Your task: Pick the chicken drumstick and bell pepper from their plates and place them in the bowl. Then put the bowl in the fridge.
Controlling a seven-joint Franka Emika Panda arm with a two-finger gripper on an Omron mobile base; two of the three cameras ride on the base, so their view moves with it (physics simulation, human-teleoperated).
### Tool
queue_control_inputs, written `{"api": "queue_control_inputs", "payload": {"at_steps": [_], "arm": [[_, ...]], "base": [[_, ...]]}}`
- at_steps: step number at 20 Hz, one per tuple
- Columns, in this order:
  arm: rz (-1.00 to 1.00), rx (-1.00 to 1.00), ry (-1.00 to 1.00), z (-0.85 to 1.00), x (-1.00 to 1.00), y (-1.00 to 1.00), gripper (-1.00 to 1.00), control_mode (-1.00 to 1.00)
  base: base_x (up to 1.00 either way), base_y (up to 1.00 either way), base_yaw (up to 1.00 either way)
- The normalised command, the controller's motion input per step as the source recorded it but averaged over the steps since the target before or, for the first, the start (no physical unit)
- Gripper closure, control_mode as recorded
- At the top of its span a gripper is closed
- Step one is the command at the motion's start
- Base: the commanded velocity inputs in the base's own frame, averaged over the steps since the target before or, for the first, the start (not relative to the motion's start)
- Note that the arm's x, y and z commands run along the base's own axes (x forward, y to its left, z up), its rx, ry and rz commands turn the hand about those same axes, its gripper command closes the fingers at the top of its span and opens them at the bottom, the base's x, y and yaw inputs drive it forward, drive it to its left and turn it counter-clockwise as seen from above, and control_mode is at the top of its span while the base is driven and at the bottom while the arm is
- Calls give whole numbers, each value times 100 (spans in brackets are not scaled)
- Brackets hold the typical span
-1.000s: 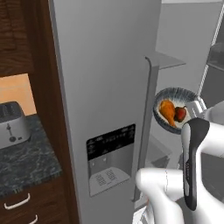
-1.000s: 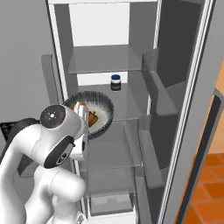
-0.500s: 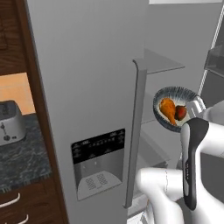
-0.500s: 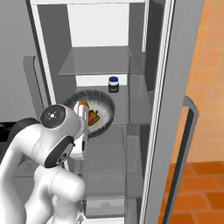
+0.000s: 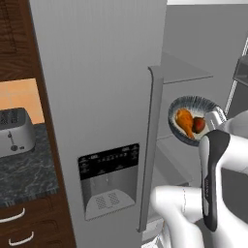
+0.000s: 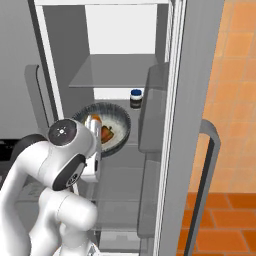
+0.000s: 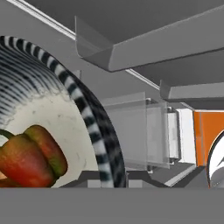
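Observation:
The bowl [image 5: 194, 103], striped dark outside and pale inside, hangs tilted in front of the fridge's open compartment. In it lie the chicken drumstick [image 5: 184, 122] and the dark red bell pepper [image 5: 198, 125]. My gripper [image 5: 216, 116] is shut on the bowl's right rim. From the right base view the bowl [image 6: 119, 114] shows beyond my arm's joint, with the drumstick [image 6: 94, 121] and pepper [image 6: 107, 132] inside. The hand view has the bowl's rim [image 7: 101, 135] and the pepper [image 7: 29, 158] very close. The plates are out of view.
The fridge's grey left door [image 5: 97, 87] with its long handle [image 5: 150, 145] and dispenser panel [image 5: 109, 178] stands close on the left. A small dark jar [image 6: 135, 98] sits on a shelf behind the bowl. The right door [image 6: 187, 125] stands open. A toaster [image 5: 14, 131] sits on the counter.
Both base views have shifted as the base moved: the fridge doors now stand nearer and larger. The bowl stays in my gripper, at about the same place relative to the arm.

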Motion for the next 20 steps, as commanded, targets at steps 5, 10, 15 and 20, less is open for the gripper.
{"api": "queue_control_inputs", "payload": {"at_steps": [5,10,15,20], "arm": [[17,0,3,-53,100,0,100,-100],[13,0,7,-37,100,-1,100,-100],[7,0,15,-8,97,-2,100,-100],[10,0,14,-3,84,-18,100,-100]], "base": [[0,0,0],[0,0,0],[0,0,0],[0,0,0]]}}
